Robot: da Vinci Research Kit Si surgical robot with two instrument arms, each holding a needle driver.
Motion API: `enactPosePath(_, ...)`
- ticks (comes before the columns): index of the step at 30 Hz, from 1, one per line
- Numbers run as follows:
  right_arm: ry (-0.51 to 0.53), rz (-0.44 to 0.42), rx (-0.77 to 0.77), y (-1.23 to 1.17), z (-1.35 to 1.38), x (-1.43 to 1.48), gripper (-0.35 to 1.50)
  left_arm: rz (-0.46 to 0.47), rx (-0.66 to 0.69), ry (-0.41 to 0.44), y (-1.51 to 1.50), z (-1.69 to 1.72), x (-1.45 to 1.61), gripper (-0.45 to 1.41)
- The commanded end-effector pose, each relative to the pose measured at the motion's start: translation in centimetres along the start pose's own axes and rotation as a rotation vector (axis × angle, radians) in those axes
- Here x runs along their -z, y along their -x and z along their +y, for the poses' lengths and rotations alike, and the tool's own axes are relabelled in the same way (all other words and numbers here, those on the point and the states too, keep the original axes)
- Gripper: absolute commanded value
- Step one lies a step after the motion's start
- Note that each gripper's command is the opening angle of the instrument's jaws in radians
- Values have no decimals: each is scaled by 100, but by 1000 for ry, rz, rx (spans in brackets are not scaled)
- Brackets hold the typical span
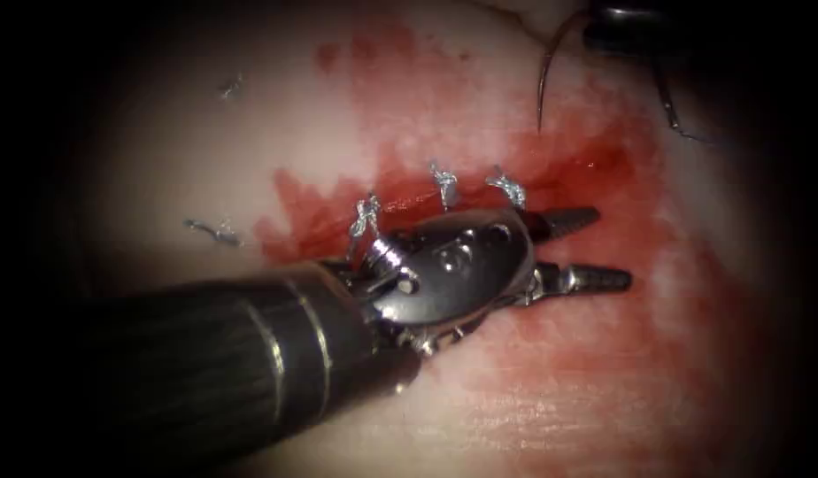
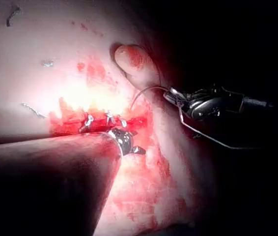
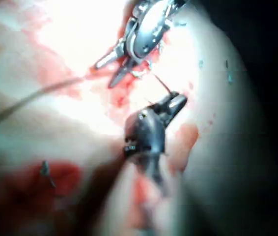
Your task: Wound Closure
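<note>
- The tissue (image 1: 188, 150) is pale, stained with red fluid (image 1: 595, 177) around the cut (image 1: 409, 205); three knotted stitches (image 1: 444, 184) cross the cut; cut ends of thread (image 1: 216, 232) lie to its left.
- The left tool (image 1: 584, 250) hovers by the cut's right end, jaws spread, holding nothing.
- The right tool (image 2: 174, 95) pinches the needle (image 1: 551, 75) at its end, above the tissue; thread (image 2: 212, 138) trails from it.
- No writing is legible.
</note>
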Motion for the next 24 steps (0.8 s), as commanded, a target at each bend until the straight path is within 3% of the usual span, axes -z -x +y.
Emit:
enactPosePath(1,2,4,3,5,-1,-9,-35,2,-2,2,-2,-4,-7,75)
enactPosePath(24,-82,-16,29,6,-31,4,-35,0,12,-14,-7,-10,-11,75)
